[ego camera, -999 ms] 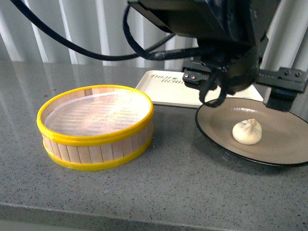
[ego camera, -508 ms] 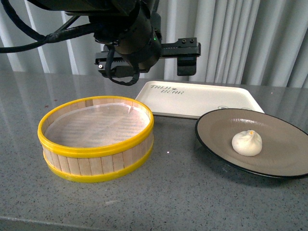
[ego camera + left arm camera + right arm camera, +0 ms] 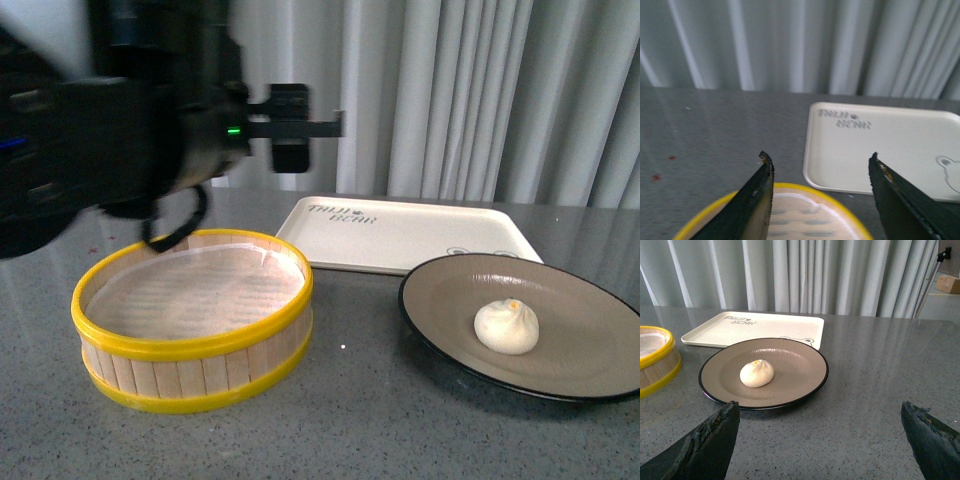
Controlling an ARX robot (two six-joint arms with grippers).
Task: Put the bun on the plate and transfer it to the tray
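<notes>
Sitting on the plate (image 3: 450, 290) is the bun (image 3: 506, 327), pleats up and yellow dot showing, near the middle of the smooth grey-beige dish. The plate rests on the grey speckled counter (image 3: 400, 420), close in front of the cream tray (image 3: 420, 235); I cannot tell whether its black rim touches the tray's edge. Over on the left stands the yellow-rimmed steamer basket (image 3: 190, 350), well apart from the plate.

Up high on that side, the left arm (image 3: 120, 130) shows as a dark blur above the basket, nearer the camera. Its wrist camera shows the left gripper (image 3: 819, 156) spread wide with nothing between its black fingers (image 3: 757, 200), the basket's yellow rim below them and the tray's lettering beyond.

The right gripper (image 3: 818, 407) is also spread wide, with nothing in its grasp. Its two dark fingers (image 3: 710, 445) frame the near counter, with plate and bun beyond them and the tray farther back. A pale curtain (image 3: 480, 100) hangs behind the counter.
</notes>
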